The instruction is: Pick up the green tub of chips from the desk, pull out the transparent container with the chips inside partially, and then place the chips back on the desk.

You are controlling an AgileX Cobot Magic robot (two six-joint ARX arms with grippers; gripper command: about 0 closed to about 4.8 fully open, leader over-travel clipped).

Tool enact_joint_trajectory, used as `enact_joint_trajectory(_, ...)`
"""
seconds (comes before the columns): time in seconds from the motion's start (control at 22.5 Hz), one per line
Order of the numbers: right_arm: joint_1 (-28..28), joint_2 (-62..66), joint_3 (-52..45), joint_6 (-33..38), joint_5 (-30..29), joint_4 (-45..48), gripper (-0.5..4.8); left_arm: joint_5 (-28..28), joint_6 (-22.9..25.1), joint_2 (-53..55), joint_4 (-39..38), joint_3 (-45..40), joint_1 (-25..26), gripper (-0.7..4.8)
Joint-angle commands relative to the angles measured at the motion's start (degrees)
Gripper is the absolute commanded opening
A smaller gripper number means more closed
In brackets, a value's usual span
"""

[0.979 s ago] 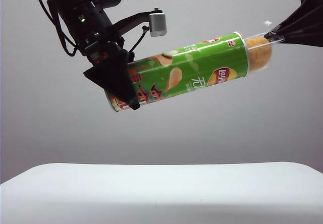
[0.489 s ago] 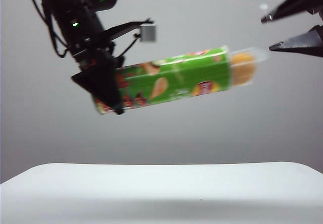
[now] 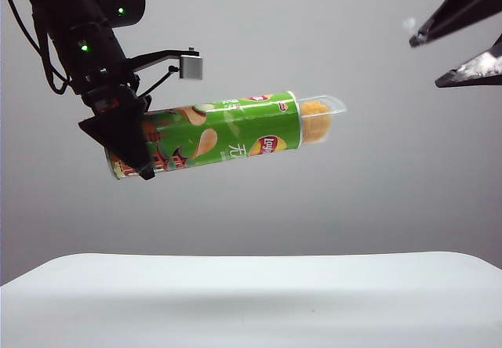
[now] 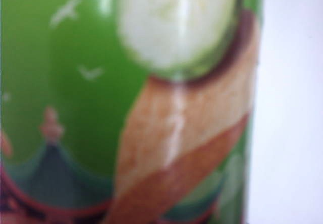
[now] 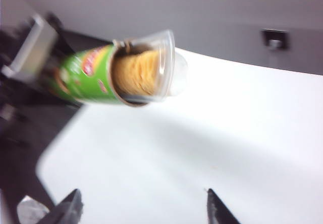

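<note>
The green tub of chips (image 3: 227,132) hangs nearly level, high above the desk (image 3: 251,293). My left gripper (image 3: 135,150) is shut on its end with the building artwork. From the other end the transparent container (image 3: 325,113) sticks out a little, with the chips (image 3: 314,122) showing inside. My right gripper (image 3: 427,61) stands open at the upper right, well apart from the container's tip. The left wrist view shows only the tub's blurred artwork (image 4: 126,103); the jaws are hidden. In the right wrist view the tub (image 5: 83,75), container (image 5: 164,65) and chips (image 5: 135,72) lie beyond my open right gripper (image 5: 143,196).
A small grey camera block (image 3: 190,66) juts from the left arm above the tub. The desk's rounded edge (image 5: 48,158) borders dark floor. A dark wall fitting (image 5: 275,38) sits behind the desk (image 5: 237,133).
My right gripper has let go of the container's tip and opened wide. The left arm has swung the tub leftward and more level.
</note>
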Motion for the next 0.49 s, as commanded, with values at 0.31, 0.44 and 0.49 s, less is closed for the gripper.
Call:
enact_joint_trajectory(0.31,5.99,-10.93,0.26,-2.54,16.26,-7.45,3.15,4.68,-2.71,5.42,-1.90,-1.86,-0.28,2.32)
enact_joint_trajectory(0.44,5.99,-12.90,0.26,-2.51,16.20,-9.14,3.15,6.47,-2.69,7.72,0.79,-3.26,-0.28,2.32)
enact_joint_trajectory(0.49,6.01,-13.46,0.26,-2.51,16.17,-9.90,3.15,6.49,-2.69,8.74,1.62,-3.65,-0.28,2.32)
